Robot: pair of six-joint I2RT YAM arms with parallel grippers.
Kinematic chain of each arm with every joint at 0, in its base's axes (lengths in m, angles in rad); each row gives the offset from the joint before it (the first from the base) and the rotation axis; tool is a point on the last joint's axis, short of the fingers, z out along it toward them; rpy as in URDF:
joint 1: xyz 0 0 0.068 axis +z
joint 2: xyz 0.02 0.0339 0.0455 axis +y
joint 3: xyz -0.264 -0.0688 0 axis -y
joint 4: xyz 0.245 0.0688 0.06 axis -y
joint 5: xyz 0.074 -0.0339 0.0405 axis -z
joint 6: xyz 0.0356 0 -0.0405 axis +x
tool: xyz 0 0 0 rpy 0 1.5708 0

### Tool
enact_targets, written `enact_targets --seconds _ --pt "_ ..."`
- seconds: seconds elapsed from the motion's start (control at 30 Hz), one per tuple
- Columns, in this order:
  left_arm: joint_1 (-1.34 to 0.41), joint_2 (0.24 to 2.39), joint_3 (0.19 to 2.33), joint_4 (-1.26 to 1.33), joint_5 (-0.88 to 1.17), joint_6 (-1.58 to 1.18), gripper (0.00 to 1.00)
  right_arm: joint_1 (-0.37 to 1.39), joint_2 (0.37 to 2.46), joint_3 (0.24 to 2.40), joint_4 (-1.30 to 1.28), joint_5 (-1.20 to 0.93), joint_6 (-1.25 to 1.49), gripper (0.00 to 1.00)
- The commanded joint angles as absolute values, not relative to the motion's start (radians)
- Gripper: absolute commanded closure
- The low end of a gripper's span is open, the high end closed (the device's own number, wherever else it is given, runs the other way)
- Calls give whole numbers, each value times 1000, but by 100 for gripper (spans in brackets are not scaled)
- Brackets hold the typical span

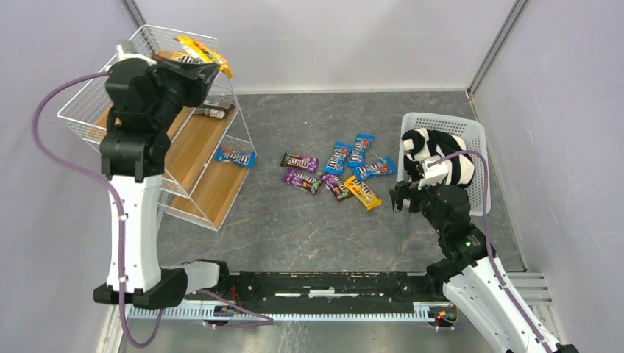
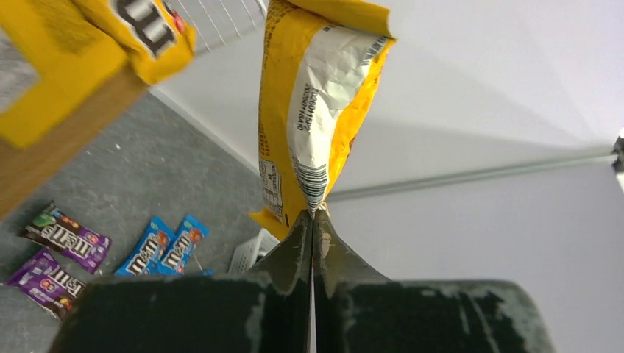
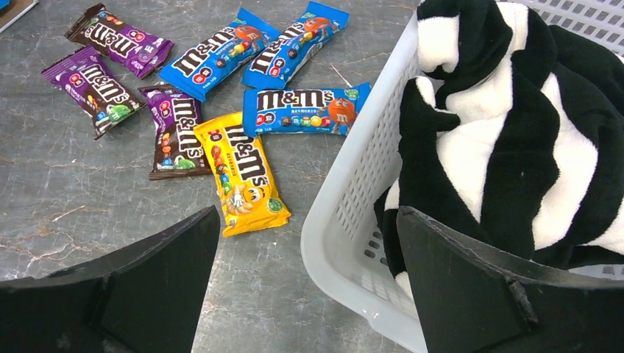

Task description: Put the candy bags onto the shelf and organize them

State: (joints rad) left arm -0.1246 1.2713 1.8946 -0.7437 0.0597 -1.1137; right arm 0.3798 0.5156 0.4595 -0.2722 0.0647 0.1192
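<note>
The yellow candy bag [image 2: 316, 110] hangs by one end seam from the left gripper [image 2: 313, 220], whose fingers are clenched on it, at the far left above the top tier of the shelf [image 1: 195, 143]; other yellow bags [image 1: 193, 48] lie there, so I judge it is sorted by colour; seven loose candy bags [image 3: 246, 173] wait on the table [image 1: 294, 228]; the right gripper [image 3: 307, 217] hovers near them, fingers spread and empty, beside the white basket [image 3: 346, 191].
</note>
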Motion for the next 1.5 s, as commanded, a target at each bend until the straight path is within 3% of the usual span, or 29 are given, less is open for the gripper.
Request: enact_targets --seconds 0.0,0.3,0.57,1.47 --pt "-66 1204 1926 -785 -67 -1180 98 385 516 479 -244 51 131 2" --pt "-35 1127 1945 -874 -289 -1217 98 384 499 471 -240 36 133 2" --pt "-35 1088 1874 -897 -362 -1256 98 385 491 468 -236 20 133 2" --pt "-21 1118 1768 -820 -426 -1283 98 384 483 462 -232 19 134 2"
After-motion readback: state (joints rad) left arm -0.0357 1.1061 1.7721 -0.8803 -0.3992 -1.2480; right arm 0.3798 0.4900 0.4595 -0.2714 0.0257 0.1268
